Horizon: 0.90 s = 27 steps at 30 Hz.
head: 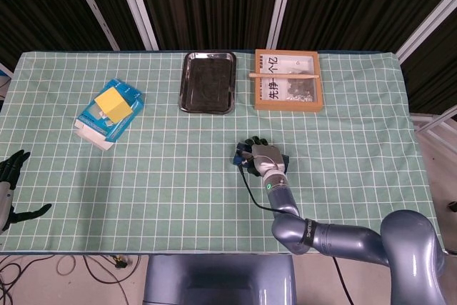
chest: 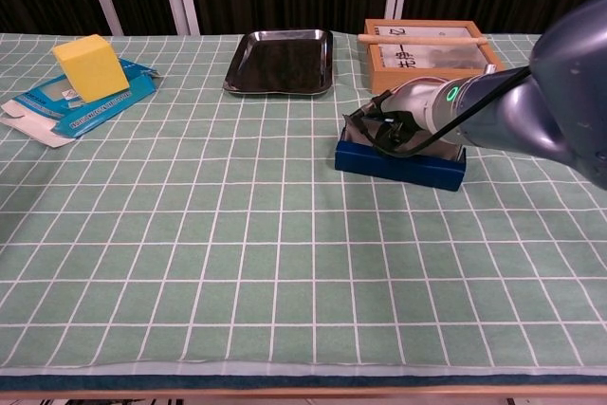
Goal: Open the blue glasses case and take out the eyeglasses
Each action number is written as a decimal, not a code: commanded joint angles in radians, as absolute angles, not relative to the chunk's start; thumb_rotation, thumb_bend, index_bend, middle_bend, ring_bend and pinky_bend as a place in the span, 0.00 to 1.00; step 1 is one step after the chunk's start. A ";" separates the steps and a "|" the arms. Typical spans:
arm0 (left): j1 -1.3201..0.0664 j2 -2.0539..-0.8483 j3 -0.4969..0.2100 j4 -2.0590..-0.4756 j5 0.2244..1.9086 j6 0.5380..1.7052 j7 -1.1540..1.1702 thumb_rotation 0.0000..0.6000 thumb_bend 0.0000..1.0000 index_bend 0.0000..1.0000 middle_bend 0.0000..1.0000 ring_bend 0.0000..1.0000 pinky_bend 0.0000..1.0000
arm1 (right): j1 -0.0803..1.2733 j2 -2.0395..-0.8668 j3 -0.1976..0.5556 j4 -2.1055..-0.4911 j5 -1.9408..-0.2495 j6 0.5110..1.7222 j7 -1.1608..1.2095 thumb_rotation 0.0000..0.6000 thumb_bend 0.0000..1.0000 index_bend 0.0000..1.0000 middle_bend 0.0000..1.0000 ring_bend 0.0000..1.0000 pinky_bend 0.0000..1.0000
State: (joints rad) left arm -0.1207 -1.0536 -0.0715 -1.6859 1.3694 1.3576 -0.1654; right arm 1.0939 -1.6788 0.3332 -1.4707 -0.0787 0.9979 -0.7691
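Observation:
The blue glasses case (chest: 398,166) lies open and flat on the green checked cloth, right of centre. My right hand (chest: 406,122) sits over its top and far edge, dark fingers curled down over it. From the head view the right hand (head: 263,156) covers most of the case (head: 236,156), leaving only a blue corner showing. No eyeglasses are visible. My left hand (head: 9,185) hangs off the table's left edge with its fingers apart, holding nothing.
A black metal tray (chest: 280,62) and a wooden box (chest: 432,56) with a stick across it stand at the back. At the far left, a yellow block (chest: 90,67) rests on a blue packet (chest: 66,109).

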 commanded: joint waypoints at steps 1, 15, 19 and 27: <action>-0.120 -1.054 -0.072 -1.686 1.369 1.359 -0.166 1.00 0.01 0.00 0.00 0.00 0.00 | 1.101 -1.683 0.328 -1.439 -0.063 0.984 -0.780 0.83 1.00 0.11 0.00 0.00 0.23; -0.118 -1.053 -0.074 -1.687 1.367 1.362 -0.168 1.00 0.01 0.00 0.00 0.00 0.00 | 1.122 -1.669 0.329 -1.282 -0.015 0.967 -0.843 1.00 1.00 0.06 0.00 0.00 0.23; -0.118 -1.054 -0.073 -1.687 1.369 1.364 -0.166 1.00 0.01 0.00 0.00 0.00 0.00 | 1.113 -1.633 0.341 -1.306 -0.024 0.974 -0.842 1.00 0.97 0.02 0.00 0.00 0.23; -0.119 -1.059 -0.069 -1.684 1.378 1.365 -0.152 1.00 0.01 0.00 0.00 0.00 0.00 | 1.047 -1.491 0.377 -1.589 -0.177 1.049 -0.743 1.00 0.59 0.00 0.04 0.04 0.23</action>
